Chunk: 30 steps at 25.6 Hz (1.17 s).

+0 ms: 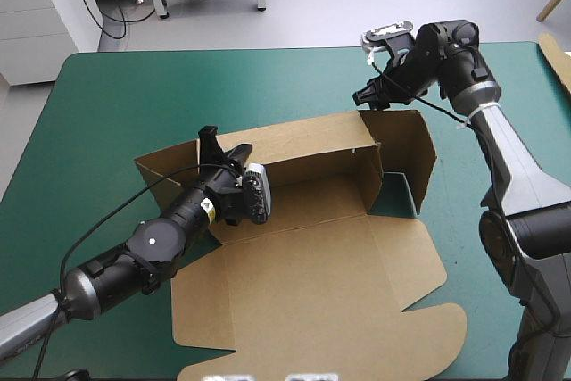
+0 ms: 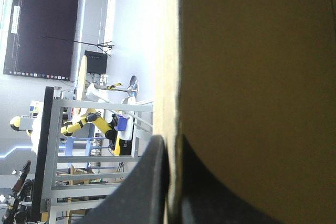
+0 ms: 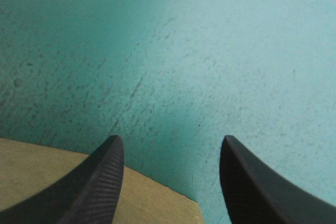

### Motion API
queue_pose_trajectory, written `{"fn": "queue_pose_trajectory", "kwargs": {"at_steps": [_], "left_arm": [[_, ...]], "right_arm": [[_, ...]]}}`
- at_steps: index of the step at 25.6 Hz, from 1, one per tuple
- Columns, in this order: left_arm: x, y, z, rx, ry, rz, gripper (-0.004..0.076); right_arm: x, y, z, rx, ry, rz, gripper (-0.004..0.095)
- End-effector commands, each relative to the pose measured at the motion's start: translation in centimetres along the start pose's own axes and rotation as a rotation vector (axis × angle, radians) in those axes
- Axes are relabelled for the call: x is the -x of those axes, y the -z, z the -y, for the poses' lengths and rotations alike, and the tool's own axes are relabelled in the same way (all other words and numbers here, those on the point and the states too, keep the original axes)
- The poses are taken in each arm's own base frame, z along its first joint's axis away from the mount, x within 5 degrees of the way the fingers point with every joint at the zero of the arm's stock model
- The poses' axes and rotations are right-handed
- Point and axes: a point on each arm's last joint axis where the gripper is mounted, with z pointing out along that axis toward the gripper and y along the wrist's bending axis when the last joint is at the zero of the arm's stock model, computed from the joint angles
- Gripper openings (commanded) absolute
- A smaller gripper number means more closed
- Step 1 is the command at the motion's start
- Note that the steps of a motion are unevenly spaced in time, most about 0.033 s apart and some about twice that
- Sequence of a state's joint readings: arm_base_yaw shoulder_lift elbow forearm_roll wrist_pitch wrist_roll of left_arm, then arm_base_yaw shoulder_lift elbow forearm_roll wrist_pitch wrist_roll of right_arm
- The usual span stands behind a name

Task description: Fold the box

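The brown box (image 1: pixel 312 247) lies in the middle of the teal-green cover, its lid flat toward the near edge. Its back wall and right wall stand raised. My left gripper (image 1: pixel 214 144) is shut on the back wall's top edge near the box's left end. In the left wrist view the board (image 2: pixel 252 77) fills the space ahead, its thin edge pinched by the left gripper (image 2: pixel 170 150). My right gripper (image 1: pixel 368 98) hovers open just behind the box's back right corner. From the right wrist, the right gripper (image 3: pixel 170 148) stands over bare cover with a box corner (image 3: pixel 42 171) under one finger.
A strip of more brown board (image 1: pixel 558 60) shows at the table's right edge. Bare teal-green cover (image 1: pixel 116 104) stretches to the left of the box and behind it. The left arm lies across the box's left flap.
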State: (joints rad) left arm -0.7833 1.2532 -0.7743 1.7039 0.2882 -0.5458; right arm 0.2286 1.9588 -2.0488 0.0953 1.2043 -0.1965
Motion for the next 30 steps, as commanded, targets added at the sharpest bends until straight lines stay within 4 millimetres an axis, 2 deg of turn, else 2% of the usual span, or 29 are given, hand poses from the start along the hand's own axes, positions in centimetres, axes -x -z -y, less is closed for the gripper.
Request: {"fn": "queue_pose_trajectory", "kwargs": {"at_steps": [1, 3, 10, 17, 23, 30], "left_arm": [[0.7, 0.5, -1.1, 0.027, 0.029, 0.041, -0.0008], [0.7, 0.5, -1.1, 0.029, 0.029, 0.037, -0.0008], [0.6, 0.5, -1.1, 0.031, 0.029, 0.035, -0.0008], [0.6, 0.5, -1.1, 0.031, 0.029, 0.035, -0.0008], [0.6, 0.5, -1.1, 0.031, 0.029, 0.035, -0.0008], [0.6, 0.5, -0.7, 0.014, 0.026, 0.045, -0.0008]], "right_arm": [[0.0, 3.3, -0.1, -0.011, 0.014, 0.087, 0.0511], [-0.5, 3.2, -0.2, -0.008, 0.012, 0.071, 0.051], [-1.5, 4.9, -0.6, -0.001, 0.01, 0.076, 0.0511], [-3.6, 4.0, -1.6, 0.09, 0.02, 0.013, 0.051], [-5.3, 4.0, -2.1, 0.121, 0.012, -0.024, 0.051], [-7.7, 6.3, -2.7, 0.124, 0.005, 0.0, 0.0511]]}}
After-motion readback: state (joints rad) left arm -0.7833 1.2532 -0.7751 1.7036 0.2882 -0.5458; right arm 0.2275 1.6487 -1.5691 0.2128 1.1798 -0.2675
